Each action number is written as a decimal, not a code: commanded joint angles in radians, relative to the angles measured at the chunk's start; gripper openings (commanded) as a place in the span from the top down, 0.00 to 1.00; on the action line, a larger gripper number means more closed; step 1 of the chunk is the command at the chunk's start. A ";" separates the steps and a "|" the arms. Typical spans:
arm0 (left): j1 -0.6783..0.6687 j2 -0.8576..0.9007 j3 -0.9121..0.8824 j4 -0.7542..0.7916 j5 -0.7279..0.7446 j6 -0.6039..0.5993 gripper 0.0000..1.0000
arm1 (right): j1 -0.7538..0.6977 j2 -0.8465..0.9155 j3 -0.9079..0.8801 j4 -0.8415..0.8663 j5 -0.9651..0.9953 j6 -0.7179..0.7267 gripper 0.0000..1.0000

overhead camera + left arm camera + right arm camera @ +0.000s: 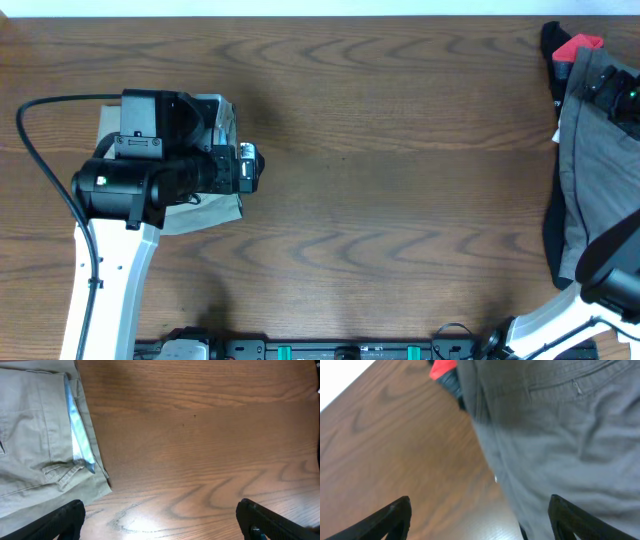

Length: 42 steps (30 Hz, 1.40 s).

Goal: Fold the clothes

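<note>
Folded khaki-beige shorts (212, 208) lie at the table's left, mostly hidden under my left arm in the overhead view. In the left wrist view the khaki shorts (35, 435) show a pale blue lining strip at the folded edge. My left gripper (160, 522) is open and empty over bare wood just right of them; in the overhead view it (250, 168) points right. Grey shorts (600, 170) lie in a pile at the right edge. In the right wrist view the grey shorts (560, 435) fill the right half. My right gripper (480, 520) is open above their left edge.
A black and red garment (572, 48) lies under the grey shorts at the far right corner and shows in the right wrist view (445, 369). The table is brown wood (400, 150). The left arm's black cable (40, 160) loops at the left.
</note>
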 commanded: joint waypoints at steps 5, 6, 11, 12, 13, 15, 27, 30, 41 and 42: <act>-0.007 0.005 0.021 -0.004 0.013 0.017 0.02 | 0.000 0.172 0.014 0.141 0.014 0.127 0.19; -0.007 0.005 0.021 -0.005 0.013 0.017 0.02 | 0.001 0.194 0.014 0.158 0.014 0.127 0.19; -0.007 0.005 0.021 -0.013 0.013 0.016 0.02 | 0.005 0.281 0.014 0.193 0.014 0.127 0.23; -0.007 0.005 0.021 -0.015 0.013 0.016 0.02 | 0.005 0.290 0.014 0.193 0.015 0.127 0.27; -0.007 0.005 0.021 -0.016 0.013 0.016 0.02 | 0.005 0.298 0.014 0.194 0.021 0.127 0.31; -0.007 0.005 0.021 -0.018 0.013 0.016 0.02 | 0.005 0.301 0.014 0.194 0.044 0.127 0.47; -0.007 0.005 0.022 -0.018 0.013 0.017 0.02 | 0.030 -0.016 0.014 0.163 -0.085 0.007 0.99; -0.006 0.003 0.024 -0.018 0.002 0.017 0.01 | 0.050 -0.106 0.014 0.148 -0.116 0.006 0.99; -0.006 -0.023 0.073 -0.035 -0.130 0.016 0.03 | 0.267 -0.167 0.014 0.019 -0.395 -0.064 0.99; -0.006 -0.027 0.087 -0.043 -0.157 0.016 0.03 | 0.308 -0.166 0.014 0.005 -0.392 -0.076 0.99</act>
